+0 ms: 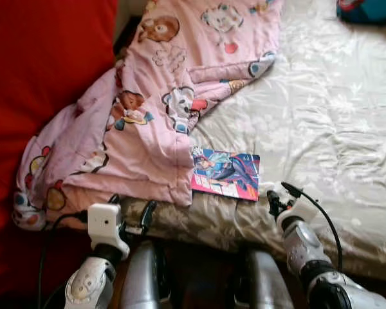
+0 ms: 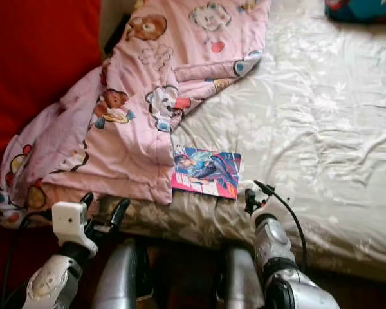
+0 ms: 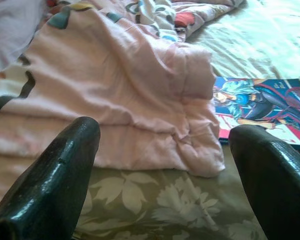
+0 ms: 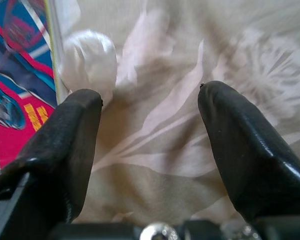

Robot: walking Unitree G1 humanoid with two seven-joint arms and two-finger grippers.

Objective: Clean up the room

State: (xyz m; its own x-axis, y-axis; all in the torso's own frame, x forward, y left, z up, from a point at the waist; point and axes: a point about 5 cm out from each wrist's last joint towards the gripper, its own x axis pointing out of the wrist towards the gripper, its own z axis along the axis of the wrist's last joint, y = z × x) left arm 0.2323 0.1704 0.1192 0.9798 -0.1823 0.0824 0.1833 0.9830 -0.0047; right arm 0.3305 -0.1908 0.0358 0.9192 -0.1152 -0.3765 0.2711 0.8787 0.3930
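A pink cartoon-print blanket [image 1: 148, 116] lies crumpled over the left side of the bed. A colourful comic book [image 1: 226, 172] rests flat beside the blanket's lower corner, near the bed's front edge. A small white crumpled wad [image 4: 87, 60] sits against the book's right edge. My right gripper [image 4: 150, 97] is open just above the floral sheet, with the wad close to one finger. My left gripper [image 3: 167, 135] is open too, raised at the bed's front edge and pointing at the blanket's hem [image 3: 155, 150]. Neither holds anything.
The bed's pale floral sheet [image 1: 321, 129] stretches wrinkled to the right. A red surface [image 1: 45, 71] rises along the left side. A teal item [image 1: 368, 9] lies at the far right corner. Dark floor shows under the bed edge.
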